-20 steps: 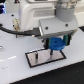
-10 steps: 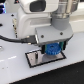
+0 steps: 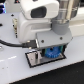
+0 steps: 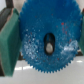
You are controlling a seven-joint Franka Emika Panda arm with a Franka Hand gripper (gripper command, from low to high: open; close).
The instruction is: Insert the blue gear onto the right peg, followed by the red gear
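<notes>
The blue gear [image 4: 50, 42] fills the wrist view, held edgewise between the gripper's [image 3: 50, 53] green pads [image 4: 8, 47] — the jaws are pinched on its rim, one pad plain on one side, the other only glimpsed at the far edge. Through the gear's central hole a pale round end shows [image 4: 49, 47], probably the tip of the right peg, and it sits low in the oval opening rather than centred. In the exterior view the gear hangs just above the grey plate [image 3: 34, 59], close to it or already touching; which, the picture is too coarse to say. The red gear is not in view.

The step in hand looks like seating the gear on the peg. To do it well, I would nudge sideways until the peg sits in the middle of the hole, keep the disc level with the plate, then lower straight and slowly — no release until the hub has slid down the pin. A tilted disc or an off-centre hole would likely jam on the peg's tip. Open only far enough to clear the teeth, then lift straight up.
</notes>
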